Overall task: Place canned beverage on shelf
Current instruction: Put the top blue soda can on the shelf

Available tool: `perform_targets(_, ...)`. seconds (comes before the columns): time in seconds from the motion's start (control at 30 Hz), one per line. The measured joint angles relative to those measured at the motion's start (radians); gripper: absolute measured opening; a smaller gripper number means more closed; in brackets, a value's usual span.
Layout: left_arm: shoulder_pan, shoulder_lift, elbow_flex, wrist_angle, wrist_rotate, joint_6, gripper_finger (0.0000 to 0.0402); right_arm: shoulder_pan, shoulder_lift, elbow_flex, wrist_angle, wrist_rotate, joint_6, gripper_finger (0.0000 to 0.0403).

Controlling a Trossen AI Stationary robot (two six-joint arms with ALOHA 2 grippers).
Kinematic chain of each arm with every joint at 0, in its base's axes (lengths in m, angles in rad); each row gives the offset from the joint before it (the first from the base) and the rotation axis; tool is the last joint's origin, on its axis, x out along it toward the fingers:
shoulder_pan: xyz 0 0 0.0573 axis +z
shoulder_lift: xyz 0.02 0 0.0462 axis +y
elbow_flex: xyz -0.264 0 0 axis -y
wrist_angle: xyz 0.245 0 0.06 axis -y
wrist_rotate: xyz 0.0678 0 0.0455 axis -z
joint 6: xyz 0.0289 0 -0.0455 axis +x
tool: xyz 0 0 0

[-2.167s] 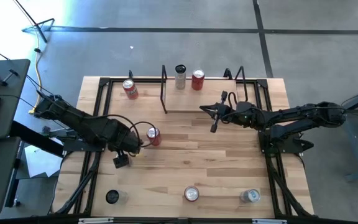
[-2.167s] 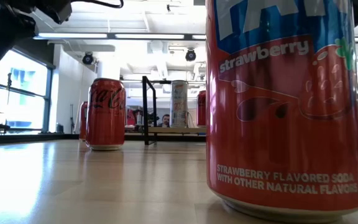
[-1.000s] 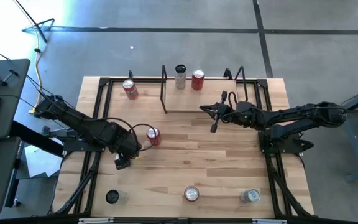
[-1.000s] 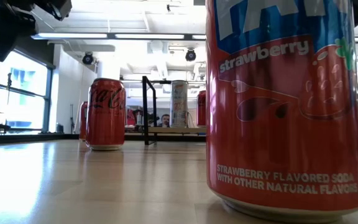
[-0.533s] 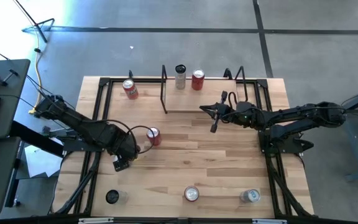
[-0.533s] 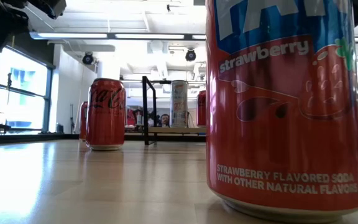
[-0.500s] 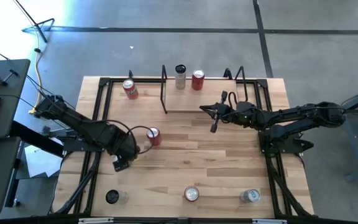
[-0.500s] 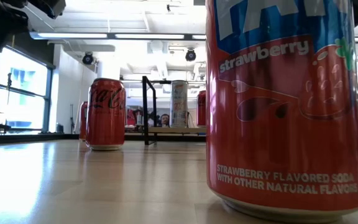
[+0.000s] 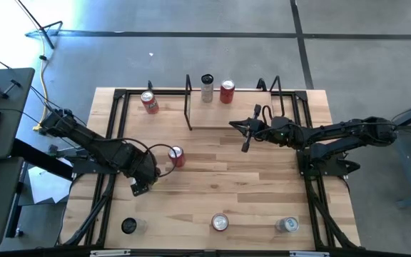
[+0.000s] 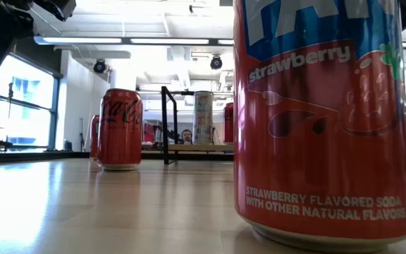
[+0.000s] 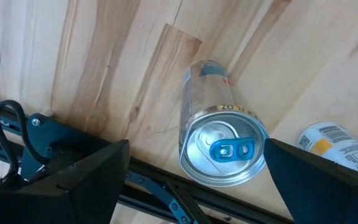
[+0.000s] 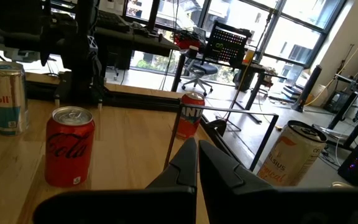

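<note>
dark left end effector (image 9: 142, 187) released, angled down beside red can (image 9: 175, 155); right end effector (image 9: 246, 145) clenched.

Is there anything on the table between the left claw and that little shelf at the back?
Yes: from above, a red can stands beside the open left claw, toward the shelf; past it, bare wood.
</note>
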State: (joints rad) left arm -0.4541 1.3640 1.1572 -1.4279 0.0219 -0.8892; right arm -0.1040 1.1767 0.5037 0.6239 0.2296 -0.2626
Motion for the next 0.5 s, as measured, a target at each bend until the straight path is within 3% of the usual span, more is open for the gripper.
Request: perform_targets(0.5, -0.003, -0.003, -0.067, 0.052, 0.052, 0.014, 0.0362, 0.0, 0.0, 0.0, 0.0, 0.0, 0.0, 0.0)
